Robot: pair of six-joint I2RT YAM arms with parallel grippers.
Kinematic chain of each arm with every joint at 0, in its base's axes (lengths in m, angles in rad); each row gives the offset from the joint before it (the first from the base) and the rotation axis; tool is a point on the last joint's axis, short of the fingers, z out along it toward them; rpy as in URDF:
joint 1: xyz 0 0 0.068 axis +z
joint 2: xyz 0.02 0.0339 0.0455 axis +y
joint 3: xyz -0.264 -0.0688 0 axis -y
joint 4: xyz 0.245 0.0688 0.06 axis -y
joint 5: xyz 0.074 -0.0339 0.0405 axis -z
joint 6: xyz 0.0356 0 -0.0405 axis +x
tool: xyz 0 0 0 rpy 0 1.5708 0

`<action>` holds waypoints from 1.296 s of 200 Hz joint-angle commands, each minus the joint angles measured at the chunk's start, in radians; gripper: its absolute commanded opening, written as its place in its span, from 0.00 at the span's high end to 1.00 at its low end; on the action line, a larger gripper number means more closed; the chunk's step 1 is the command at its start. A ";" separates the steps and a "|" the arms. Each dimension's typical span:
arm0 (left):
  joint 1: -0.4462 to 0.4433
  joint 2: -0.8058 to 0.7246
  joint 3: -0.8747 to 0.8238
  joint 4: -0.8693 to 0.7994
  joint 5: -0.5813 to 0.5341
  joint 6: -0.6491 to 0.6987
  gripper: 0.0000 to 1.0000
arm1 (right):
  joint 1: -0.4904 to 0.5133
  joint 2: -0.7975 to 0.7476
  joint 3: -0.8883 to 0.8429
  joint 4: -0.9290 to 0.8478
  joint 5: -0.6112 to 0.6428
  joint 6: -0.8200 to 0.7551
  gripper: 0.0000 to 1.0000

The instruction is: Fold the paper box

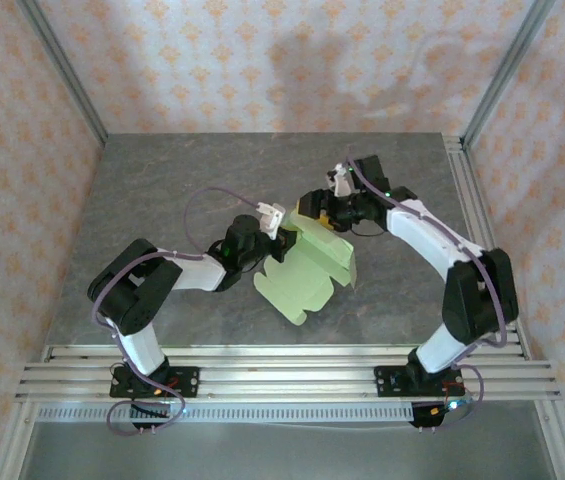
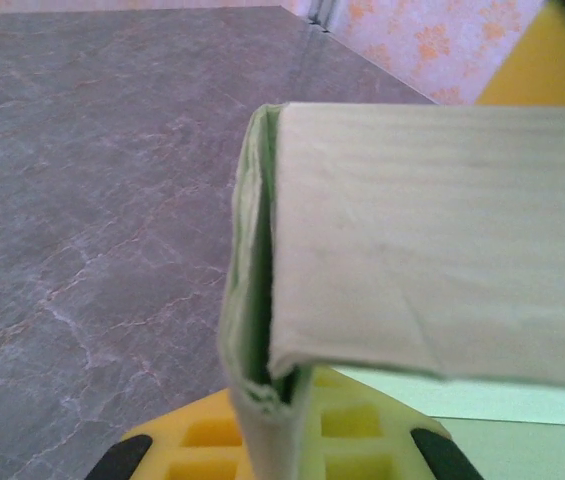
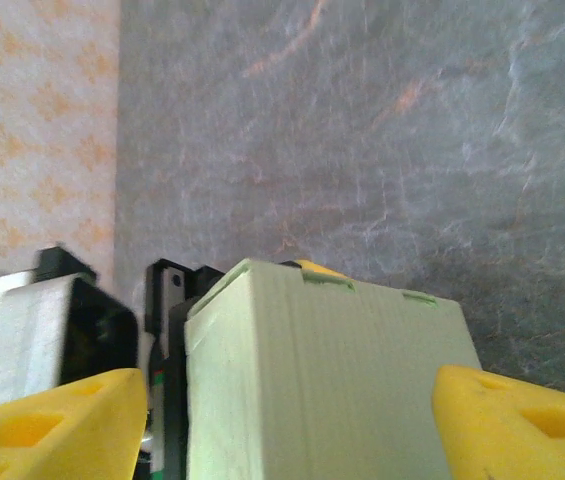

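The left gripper [image 2: 274, 440] pinches a doubled edge of the paper box [image 2: 432, 230], which rises just ahead of its fingers. The right gripper [image 3: 290, 400] stands spread astride a panel (not clamping, by my reading). I judge this mid-fold; next, the right gripper must press that panel over its crease.

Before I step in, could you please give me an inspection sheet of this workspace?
Surface: grey marbled table.
Job's things: pale green paper box, partly folded, between the two grippers.
Clutter: nothing seen.
Grippers: left gripper shut on the box's folded edge; right gripper straddles the box, grip unclear.
Cables: purple cables run along both arms, one looping beside the left wrist.
Surroundings: patterned walls; metal rails at the near edge.
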 commanded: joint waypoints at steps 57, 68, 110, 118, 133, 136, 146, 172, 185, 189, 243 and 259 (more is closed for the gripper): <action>0.021 0.036 -0.004 0.099 -0.221 -0.445 1.00 | -0.177 -0.366 -0.214 0.158 0.188 0.093 0.23; 0.035 0.062 0.014 0.100 -0.193 -0.539 1.00 | -0.208 -0.416 -0.245 0.164 0.190 0.117 0.23; 0.068 0.149 0.013 0.284 -0.157 -0.821 1.00 | -0.308 -0.567 -0.339 0.161 0.174 0.188 0.23; 0.074 0.149 0.018 0.291 -0.144 -0.852 1.00 | -0.319 -0.577 -0.338 0.141 0.162 0.186 0.23; 0.076 0.148 0.029 0.305 -0.130 -0.865 1.00 | -0.319 -0.577 -0.341 0.143 0.127 0.221 0.23; 0.076 0.148 0.035 0.303 -0.128 -0.868 1.00 | -0.319 -0.574 -0.344 0.155 0.117 0.240 0.23; 0.078 0.136 0.055 0.287 -0.121 -0.888 1.00 | -0.318 -0.563 -0.369 0.232 0.076 0.318 0.25; 0.076 0.114 0.108 0.263 -0.102 -0.931 1.00 | -0.290 -0.503 -0.395 0.398 0.001 0.481 0.30; 0.078 0.114 0.128 0.257 -0.104 -0.949 1.00 | -0.252 -0.472 -0.368 0.397 0.000 0.481 0.31; 0.078 0.115 0.132 0.261 -0.103 -0.950 1.00 | -0.238 -0.463 -0.360 0.400 0.001 0.482 0.31; 0.077 0.124 0.176 0.279 -0.041 -0.955 1.00 | -0.159 -0.393 -0.319 0.567 0.026 0.573 0.31; 0.076 0.126 0.169 0.300 -0.040 -0.959 1.00 | -0.144 -0.339 -0.291 0.589 0.007 0.582 0.31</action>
